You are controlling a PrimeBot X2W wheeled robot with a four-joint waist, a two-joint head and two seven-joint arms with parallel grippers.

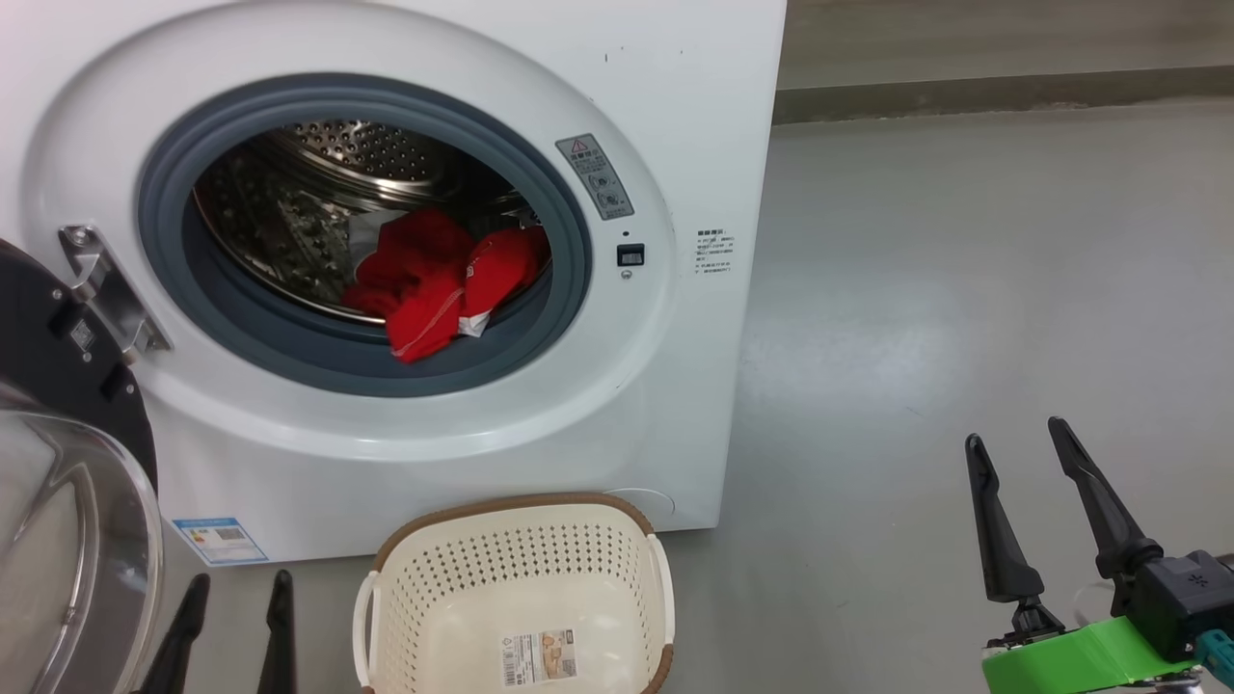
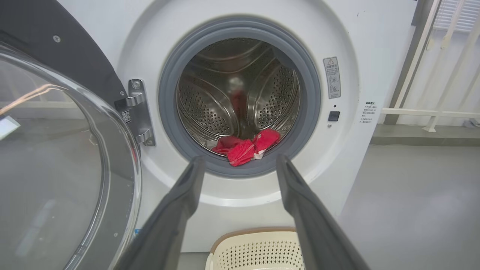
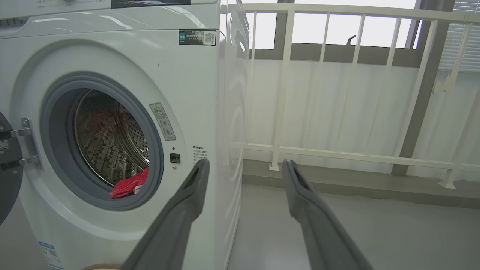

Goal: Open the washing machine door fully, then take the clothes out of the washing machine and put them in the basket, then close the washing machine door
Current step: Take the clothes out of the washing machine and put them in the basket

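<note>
The white washing machine (image 1: 694, 145) (image 2: 375, 45) (image 3: 195, 86) has its round opening bare. Its black door (image 1: 48, 328) (image 2: 56, 157) (image 3: 5, 180) with the clear glass bowl is swung out to the left. Red clothes (image 1: 434, 280) (image 2: 245, 148) (image 3: 127, 185) with white trim lie at the drum's front, partly over the grey ring. The cream basket (image 1: 516, 569) (image 2: 258, 249) stands on the floor below the opening, with only a paper label inside. My left gripper (image 1: 236, 583) (image 2: 240, 161) is open, raised in front of the machine, pointing at the clothes. My right gripper (image 1: 1017, 434) (image 3: 245, 165) is open over the floor, right of the machine.
Grey floor (image 1: 964, 270) stretches to the right of the machine. A white railing (image 3: 337, 150) and a wall stand behind it. The open door takes up the space at my left.
</note>
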